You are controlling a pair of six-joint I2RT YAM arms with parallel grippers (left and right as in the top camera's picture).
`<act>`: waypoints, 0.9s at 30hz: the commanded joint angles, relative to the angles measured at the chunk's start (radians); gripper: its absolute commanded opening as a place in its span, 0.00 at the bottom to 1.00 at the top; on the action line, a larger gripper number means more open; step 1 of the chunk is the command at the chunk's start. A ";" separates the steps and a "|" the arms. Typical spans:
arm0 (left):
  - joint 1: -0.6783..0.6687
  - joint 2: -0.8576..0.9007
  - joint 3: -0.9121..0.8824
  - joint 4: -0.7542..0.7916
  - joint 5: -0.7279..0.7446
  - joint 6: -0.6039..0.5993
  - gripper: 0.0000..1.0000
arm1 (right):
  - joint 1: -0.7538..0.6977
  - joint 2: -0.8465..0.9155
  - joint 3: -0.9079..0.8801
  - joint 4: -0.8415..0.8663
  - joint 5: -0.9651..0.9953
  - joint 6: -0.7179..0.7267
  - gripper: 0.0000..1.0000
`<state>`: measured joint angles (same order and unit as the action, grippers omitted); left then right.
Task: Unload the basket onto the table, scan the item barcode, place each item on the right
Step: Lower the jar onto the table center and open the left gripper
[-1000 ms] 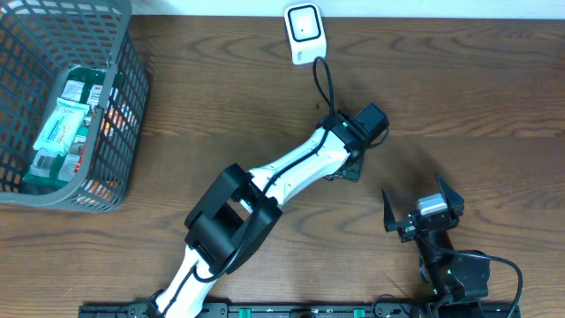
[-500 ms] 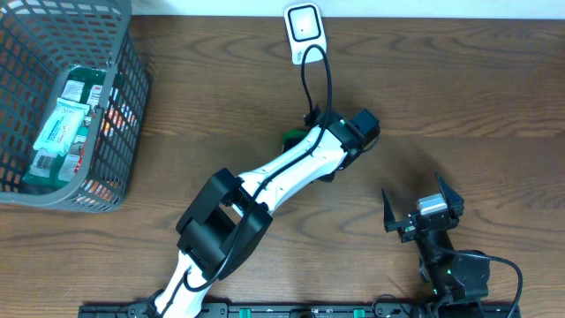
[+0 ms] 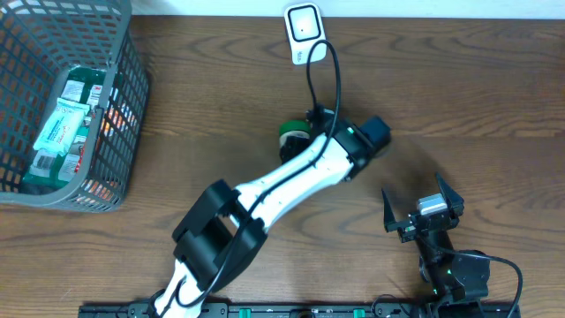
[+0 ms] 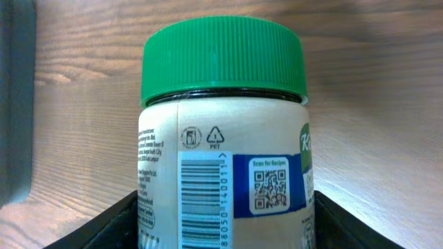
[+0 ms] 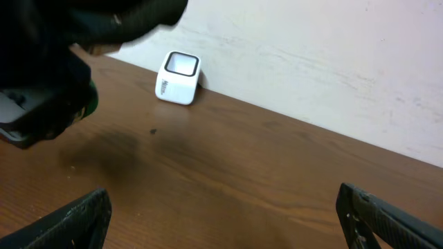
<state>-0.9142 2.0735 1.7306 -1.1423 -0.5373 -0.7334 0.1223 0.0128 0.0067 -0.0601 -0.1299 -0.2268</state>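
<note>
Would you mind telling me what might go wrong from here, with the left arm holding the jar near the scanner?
1. The barcode on the jar in the left gripper faces the wrist camera, so it may be turned away from the scanner and fail to read.
2. The black cable loops close to the scanner and might nudge it.

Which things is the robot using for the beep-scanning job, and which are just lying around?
For the job: jar with the green lid, held in the left end effector; its barcode; white scanner.

Just lying about: grey basket; packets inside it; right end effector, open and empty.
</note>
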 commanded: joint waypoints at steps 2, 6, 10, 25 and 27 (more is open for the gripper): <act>-0.069 -0.115 0.047 0.012 -0.262 -0.068 0.59 | 0.016 -0.004 -0.001 -0.004 0.006 0.013 0.99; -0.077 -0.146 0.047 0.074 -0.124 0.005 0.59 | 0.016 -0.004 -0.001 -0.004 0.006 0.013 0.99; -0.048 -0.151 0.055 0.058 -0.004 -0.004 0.58 | 0.016 -0.004 -0.001 -0.004 0.006 0.013 0.99; 0.142 -0.141 0.023 0.091 0.317 0.003 0.64 | 0.016 -0.004 -0.001 -0.004 0.006 0.013 0.99; 0.126 -0.129 0.006 0.098 0.315 0.003 0.64 | 0.016 -0.004 -0.001 -0.004 0.006 0.013 0.99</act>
<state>-0.7578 1.9362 1.7584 -1.0470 -0.2535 -0.7361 0.1223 0.0128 0.0067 -0.0601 -0.1299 -0.2268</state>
